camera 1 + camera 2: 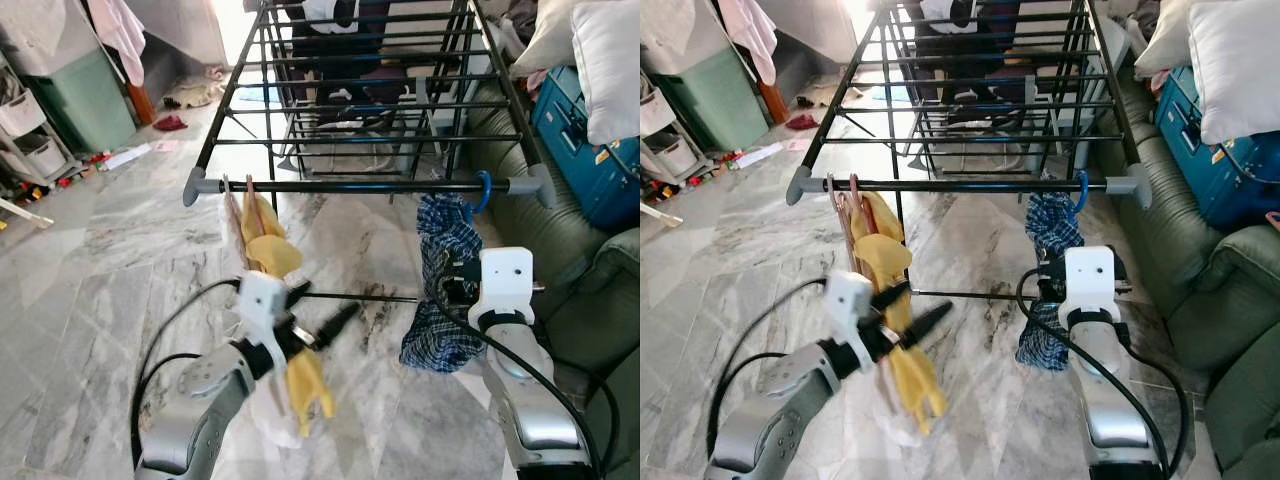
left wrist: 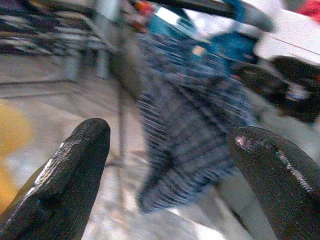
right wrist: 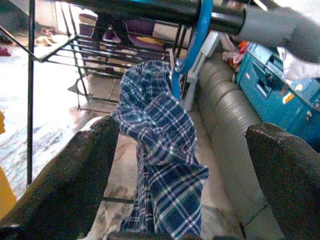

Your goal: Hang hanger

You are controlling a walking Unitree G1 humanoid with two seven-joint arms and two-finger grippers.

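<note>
The blue hanger hooks the rack bar, plaid cloth (apparently untouched) hanging between the spread right claw; left claw also spread.

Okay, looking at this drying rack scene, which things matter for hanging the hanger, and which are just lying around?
Part of the job:
blue hanger
checked cloth on it
drying rack front bar
right hand, open, facing the cloth
left hand, open

Just lying about:
yellow garment on the rack
blue suitcase
white pillows
green sofa
red cloth on floor

Blue plaid garment on blue hanger; yellow garment beside.
</note>
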